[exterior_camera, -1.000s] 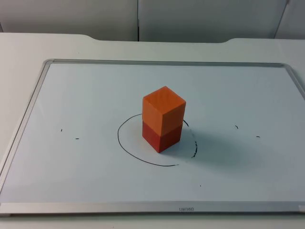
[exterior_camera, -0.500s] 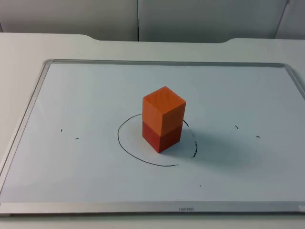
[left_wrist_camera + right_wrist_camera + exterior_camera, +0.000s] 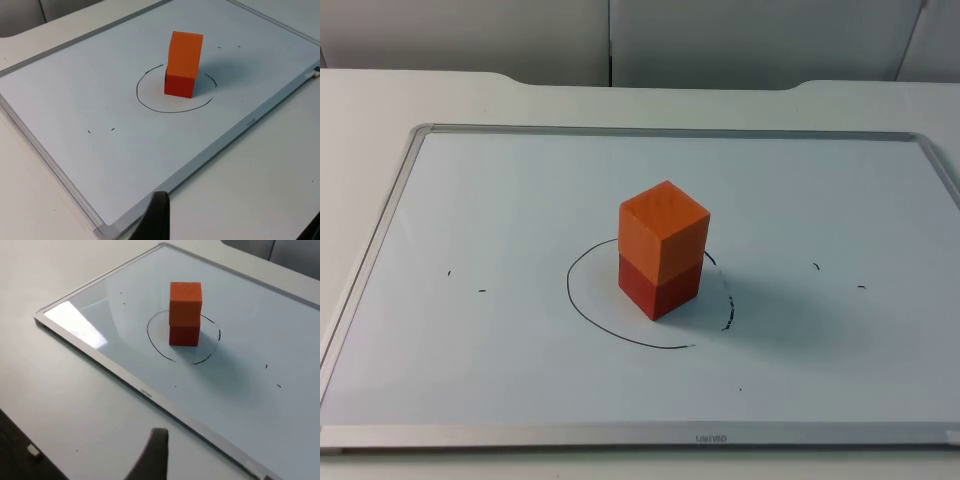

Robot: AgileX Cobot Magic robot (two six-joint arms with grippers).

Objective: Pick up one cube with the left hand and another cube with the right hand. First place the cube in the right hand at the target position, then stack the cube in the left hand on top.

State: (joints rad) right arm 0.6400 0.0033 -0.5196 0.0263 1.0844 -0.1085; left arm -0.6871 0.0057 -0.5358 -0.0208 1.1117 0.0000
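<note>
- Orange cube (image 3: pixel 664 231) is sitting squarely on the red cube (image 3: pixel 660 285), both standing inside the drawn circle (image 3: pixel 582 305) on the whiteboard (image 3: pixel 500 210).
- Left gripper (image 3: pixel 160 220) and right gripper (image 3: pixel 156 456) are hovering beyond the whiteboard's edge, well apart from the circle; both are part open.

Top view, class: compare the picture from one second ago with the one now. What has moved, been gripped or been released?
Nothing has visibly changed. The orange cube stays stacked on the red cube inside the drawn circle on the whiteboard, and no gripper has touched them.
</note>
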